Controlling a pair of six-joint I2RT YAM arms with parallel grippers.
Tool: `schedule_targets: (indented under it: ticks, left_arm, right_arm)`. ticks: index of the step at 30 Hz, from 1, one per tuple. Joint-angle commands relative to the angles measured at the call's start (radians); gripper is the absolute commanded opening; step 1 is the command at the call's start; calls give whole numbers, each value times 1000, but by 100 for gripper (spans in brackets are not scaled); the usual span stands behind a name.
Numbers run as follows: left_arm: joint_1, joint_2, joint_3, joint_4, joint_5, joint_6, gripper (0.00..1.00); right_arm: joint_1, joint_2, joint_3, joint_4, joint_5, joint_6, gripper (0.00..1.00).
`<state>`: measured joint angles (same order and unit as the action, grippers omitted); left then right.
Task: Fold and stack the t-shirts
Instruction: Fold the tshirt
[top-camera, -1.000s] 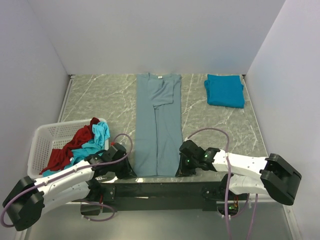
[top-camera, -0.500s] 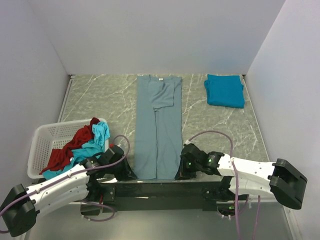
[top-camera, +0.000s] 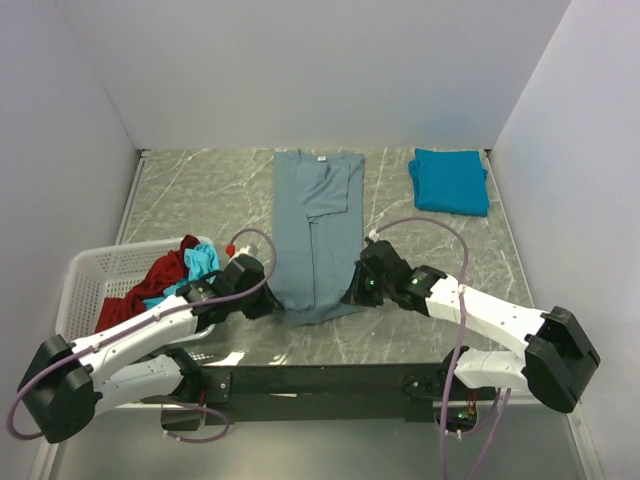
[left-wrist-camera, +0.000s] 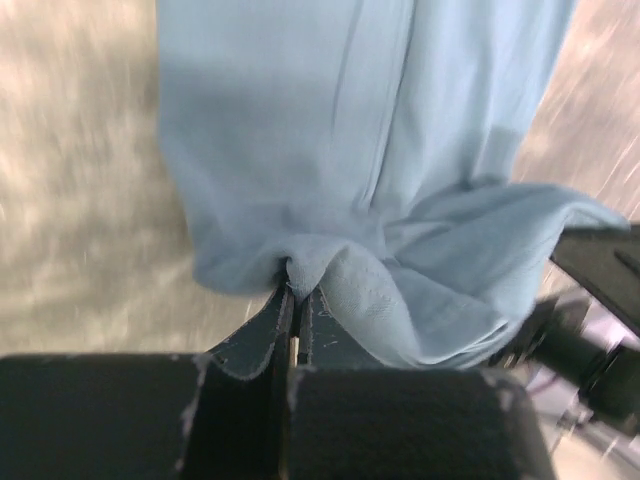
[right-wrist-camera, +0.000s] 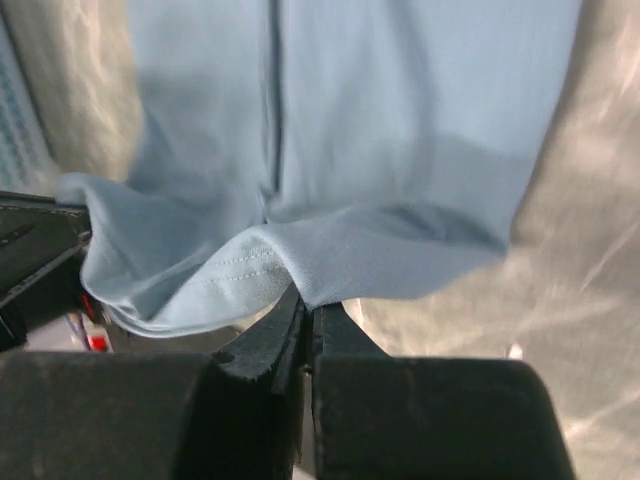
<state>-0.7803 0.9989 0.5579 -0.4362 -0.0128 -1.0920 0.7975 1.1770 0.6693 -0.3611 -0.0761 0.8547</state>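
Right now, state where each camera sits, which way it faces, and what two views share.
Top external: above and behind the bases, looking down the table; left arm, right arm, grey-blue shirt, basket.
Left wrist: on the left arm, facing the shirt's hem past the shut left gripper.
Right wrist: likewise, right gripper pinching the hem.
Both wrists share that hem.

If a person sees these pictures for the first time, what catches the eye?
The long grey-blue t-shirt lies down the middle, and the left end effector and right end effector each pinch a near corner of its hem. A folded teal t-shirt sits at the far right; a white basket at the near left holds a red shirt and a turquoise shirt.
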Motion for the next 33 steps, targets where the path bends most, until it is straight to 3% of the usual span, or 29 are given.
schedule_targets:
  ticks: [1,7,22,33]
  left_arm:
    - [58,43,95,83,-88,64,1]
    - [171,138,183,135,-98,113,1]
    - [276,354,414,195,-138,257,1]
    - [340,521,517,226,-55,311,1]
  right_arm:
    - [-60,30,91,24,74,-85,0]
    - [-138,98,197,31,104,-138,0]
    - [-245,352,479,5,85,-236,0]
    - [-294,486,587,-10,39,-253,0]
